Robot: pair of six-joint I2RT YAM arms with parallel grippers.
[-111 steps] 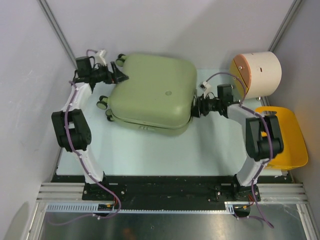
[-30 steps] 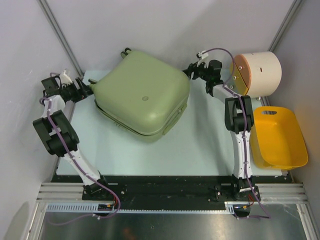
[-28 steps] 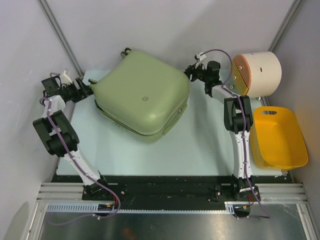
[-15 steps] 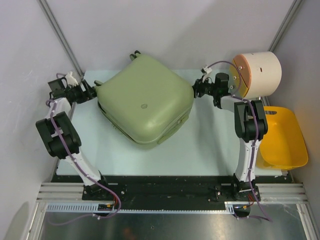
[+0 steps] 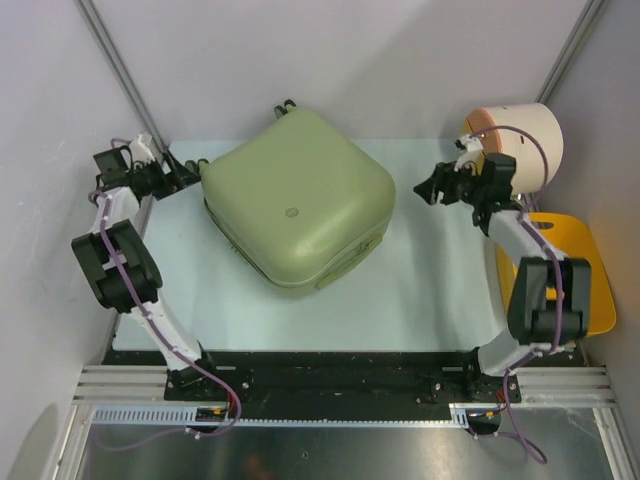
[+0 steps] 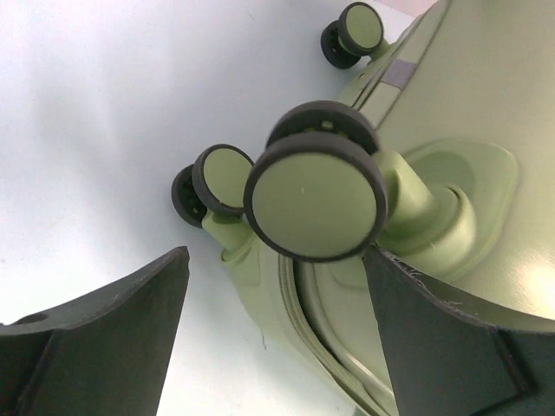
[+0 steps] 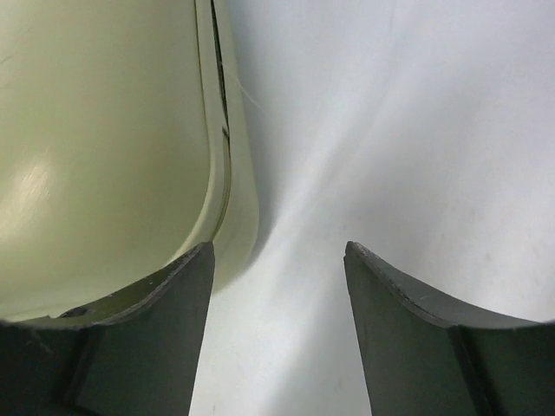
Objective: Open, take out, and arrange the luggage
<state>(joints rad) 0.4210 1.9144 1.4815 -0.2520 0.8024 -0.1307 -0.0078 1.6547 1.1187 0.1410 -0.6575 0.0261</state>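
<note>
Suitcase (image 5: 295,210) lies flat and shut on the tabletop (image 5: 420,290), rear centre, turned at an angle. Its wheels point toward my left side and the back wall.

Left tool (image 5: 190,168): released, holding nothing. The wrist view shows a wheel (image 6: 314,206) just ahead of the gap between the two fingers, not touched by either.

Right tool (image 5: 425,190): also released and empty, apart from the case's right corner. The closing seam (image 7: 221,130) runs past its left finger.

Risks as I judge them:
- If I clench the left tool on the wheel, it may turn or roll in the grip. That is a poor hold for steadying the case.
- The shell is rounded and glossy, and the tabletop looks smooth. A push from one side alone could spin the case, since the right tool gives no counter-hold.
- The seam looks tight. A finger aimed at it could skid off the curved edge.
- My right arm passes close to the drum (image 5: 520,145) and the yellow basket (image 5: 590,290). A wide swing could knock either.
</note>
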